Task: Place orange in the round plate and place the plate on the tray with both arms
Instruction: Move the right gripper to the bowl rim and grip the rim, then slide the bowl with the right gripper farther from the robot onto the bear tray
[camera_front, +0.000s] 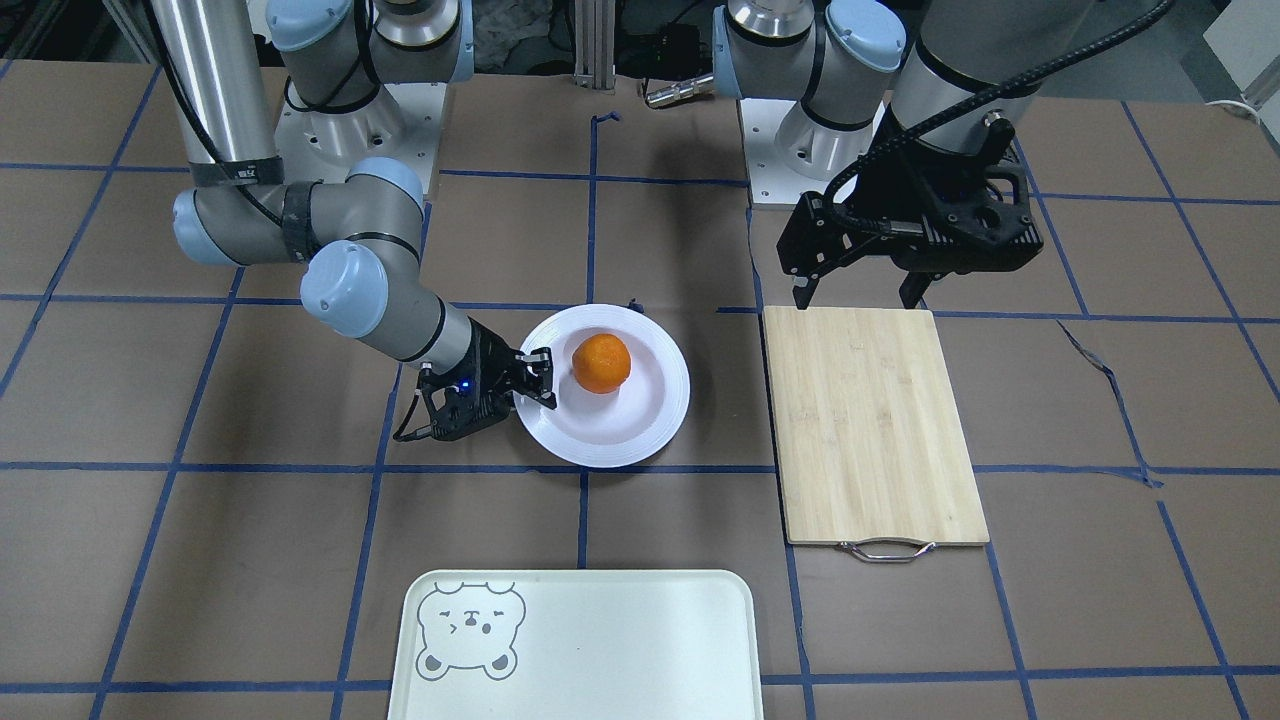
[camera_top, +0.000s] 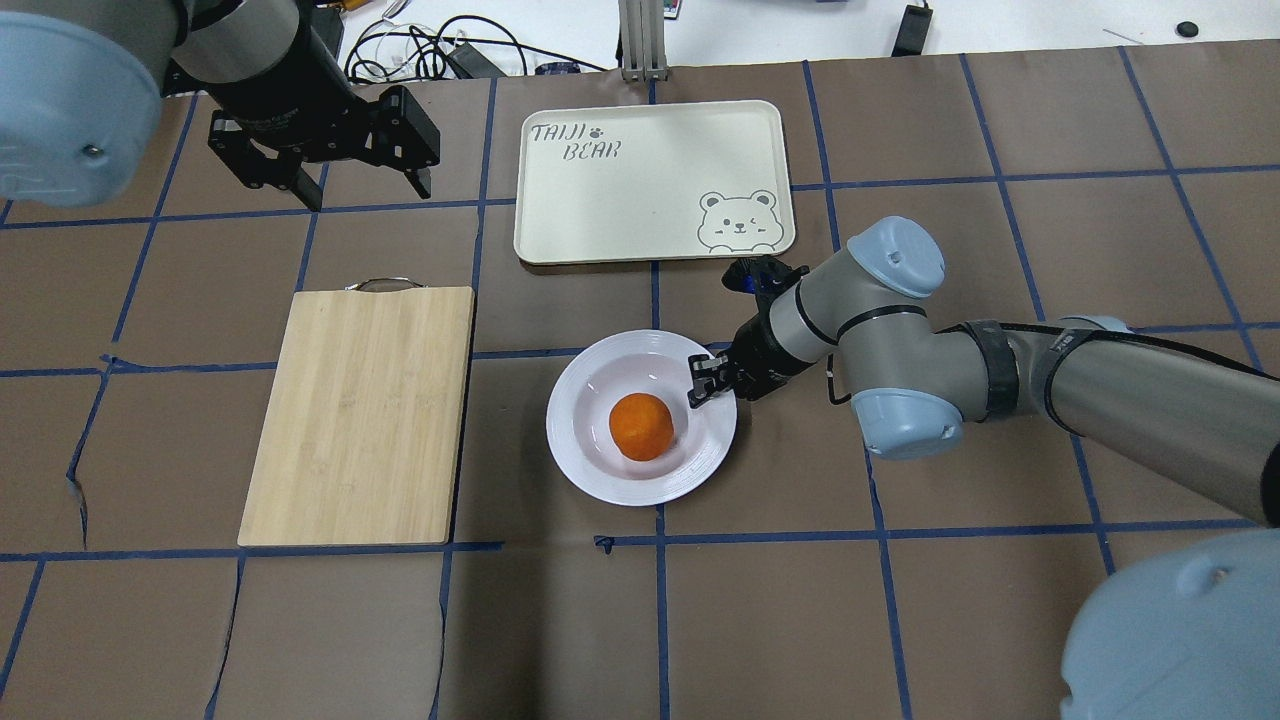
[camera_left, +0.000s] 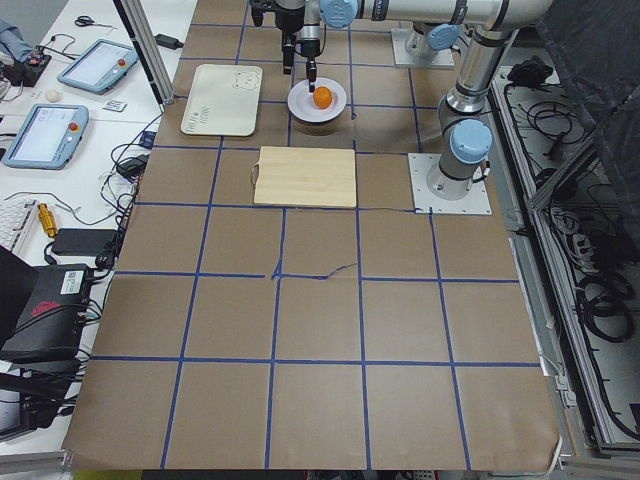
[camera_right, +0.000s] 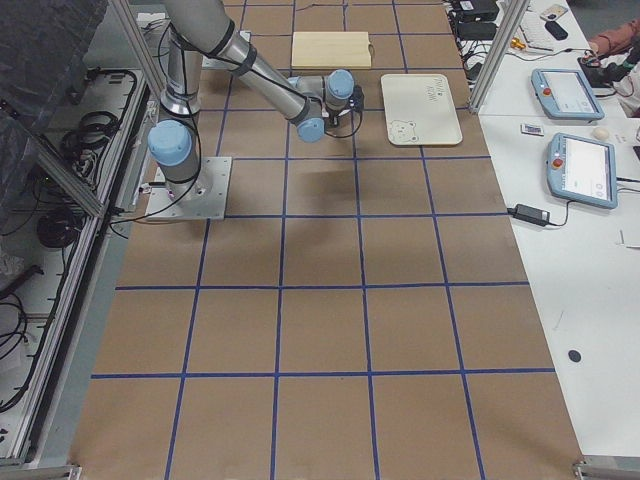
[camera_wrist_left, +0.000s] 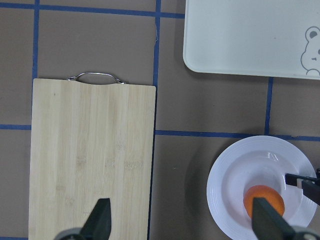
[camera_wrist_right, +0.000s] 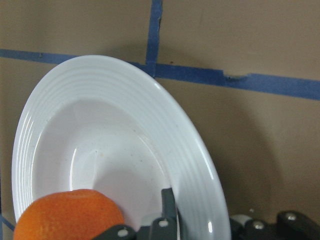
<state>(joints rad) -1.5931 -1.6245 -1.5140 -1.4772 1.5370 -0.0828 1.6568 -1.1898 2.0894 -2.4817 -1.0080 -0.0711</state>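
Robotics lab — blue-taped grid table (camera_right: 320, 330), teach pendants (camera_right: 585, 170), loose cables (camera_top: 455, 60), aluminium framing (camera_top: 640, 40)

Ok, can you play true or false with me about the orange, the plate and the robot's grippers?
1. The orange is in the plate. True.
2. The tray has a bear drawn on it. True.
3. The plate is on the tray. False: it sits on the table, apart from the tray.
4. The left gripper is open. True.
5. The right gripper holds the orange. False: it is at the plate's rim, beside the orange.
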